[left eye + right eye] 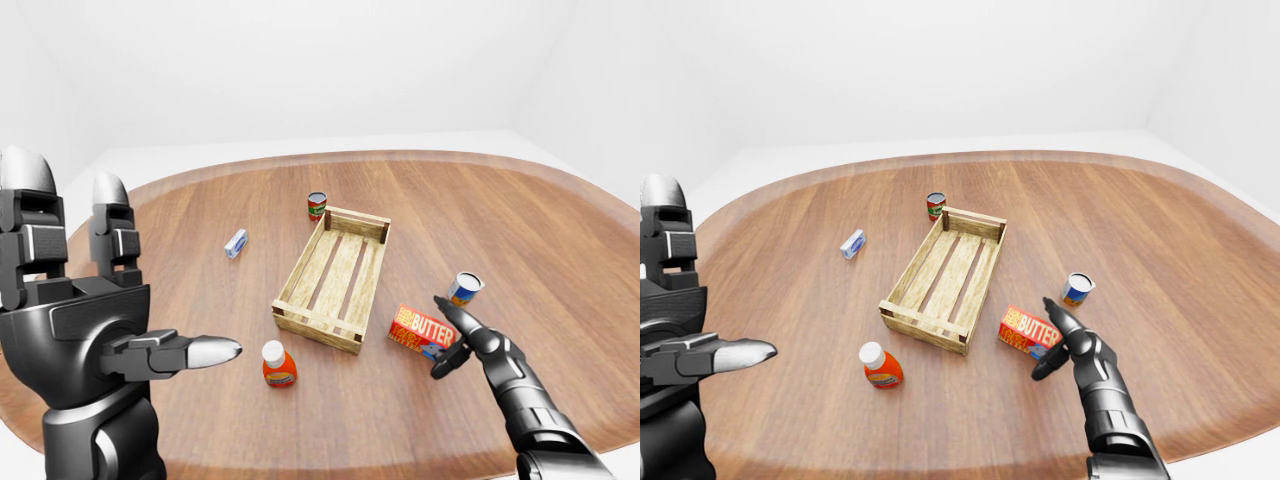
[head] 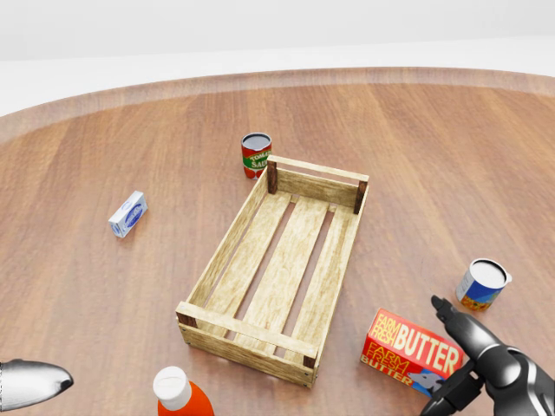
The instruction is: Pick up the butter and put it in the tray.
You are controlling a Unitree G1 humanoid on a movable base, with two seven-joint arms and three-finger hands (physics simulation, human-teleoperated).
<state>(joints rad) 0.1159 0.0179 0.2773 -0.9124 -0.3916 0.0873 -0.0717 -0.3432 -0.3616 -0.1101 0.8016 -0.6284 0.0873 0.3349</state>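
Note:
The butter [image 2: 409, 353] is a red box with white lettering, lying flat on the wooden table just right of the tray's near end. The tray [image 2: 279, 261] is an empty slatted wooden crate in the middle of the table. My right hand [image 2: 460, 368] is open at the butter's right end, one finger above the box and the thumb below its lower right corner; the fingers are not closed round it. My left hand [image 1: 110, 310] is open and raised at the left of the left-eye view, far from the butter.
A red tomato sauce can [image 2: 256, 154] stands at the tray's far left corner. A small blue and white box [image 2: 127, 213] lies to the left. An orange bottle with white cap [image 1: 278, 365] stands near the tray's near corner. A blue and white can [image 2: 481, 284] stands right of the butter.

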